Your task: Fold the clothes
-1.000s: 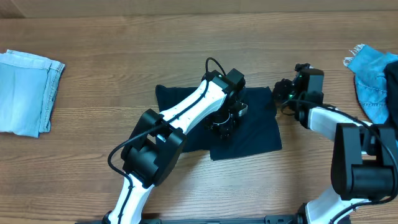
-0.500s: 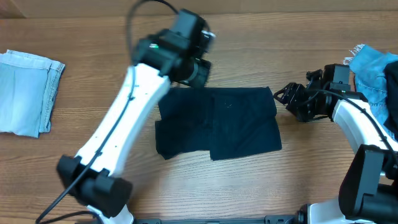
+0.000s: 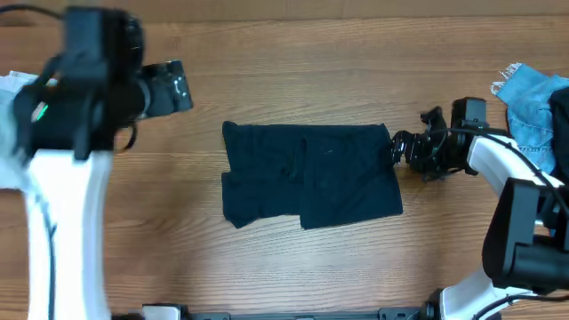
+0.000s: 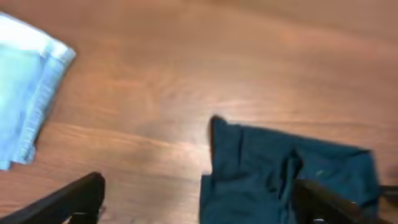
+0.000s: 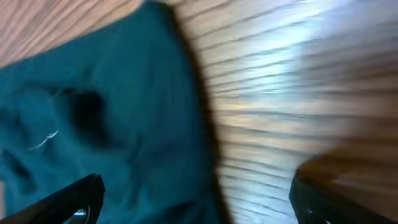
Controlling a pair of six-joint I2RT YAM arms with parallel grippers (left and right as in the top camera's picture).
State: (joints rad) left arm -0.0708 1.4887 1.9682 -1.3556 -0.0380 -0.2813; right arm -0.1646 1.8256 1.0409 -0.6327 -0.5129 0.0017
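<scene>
Currently left claw [image 4: 199,208] spread wide, empty, apart from navy garment [image 3: 311,187]; right claw [image 5: 196,199] spread wide, empty, beside its edge.

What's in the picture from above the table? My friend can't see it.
A folded dark navy garment lies flat in the middle of a wooden table. The right gripper is open beside its right edge, and the left gripper is raised at the left. A blue denim piece lies far right.

denim [image 4: 25,68] left, garment [image 3: 311,182] centre, second denim [image 3: 533,111] right
</scene>
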